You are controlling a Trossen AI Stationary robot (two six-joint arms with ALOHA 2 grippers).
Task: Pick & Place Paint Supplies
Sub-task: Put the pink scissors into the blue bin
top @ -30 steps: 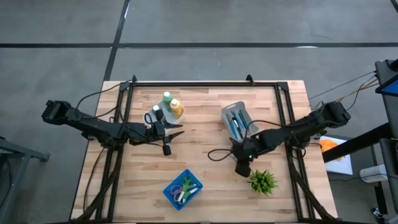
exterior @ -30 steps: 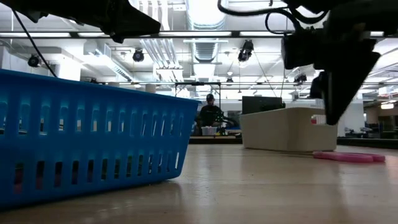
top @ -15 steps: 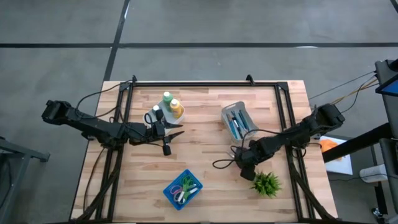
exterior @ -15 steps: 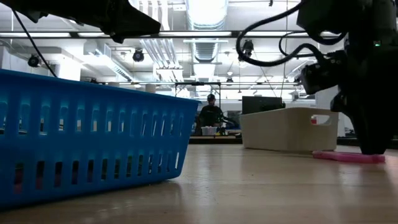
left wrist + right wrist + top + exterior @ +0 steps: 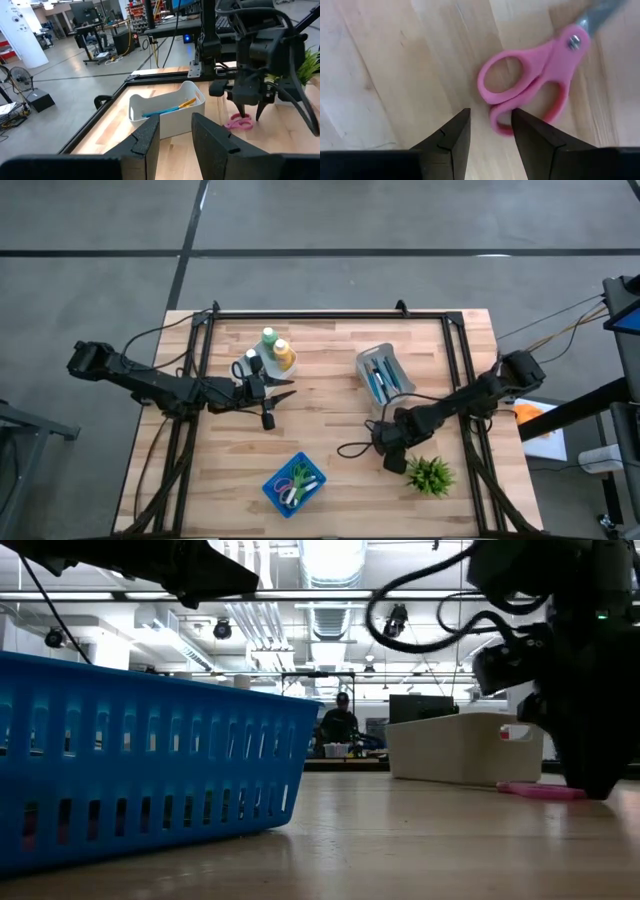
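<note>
Three squeeze bottles stand at the far left: green [image 5: 268, 339], yellow-orange [image 5: 285, 357] and white [image 5: 250, 366]. My left gripper [image 5: 285, 393] hovers open just near of them, pointing toward the right, with nothing between its fingers [image 5: 175, 132]. Thin brushes [image 5: 165, 111] lie in a white bin [image 5: 383, 373]. My right gripper [image 5: 490, 122] points down, open, low over the table. Pink scissors [image 5: 530, 85] lie flat just beyond its fingertips, one handle loop close to the gap. I cannot tell whether the fingers touch them.
A blue basket [image 5: 293, 483] holding scissors sits near the front edge. A small green potted plant [image 5: 428, 475] stands just right of my right gripper. A dark cable [image 5: 352, 448] on that arm loops above the table. A black frame [image 5: 330, 313] runs along the table's far edge.
My right gripper has come down toward the table and tipped steeper, and now stands low over the pink scissors' handle. Its fingers keep the same gap. The scissors lie where they were.
</note>
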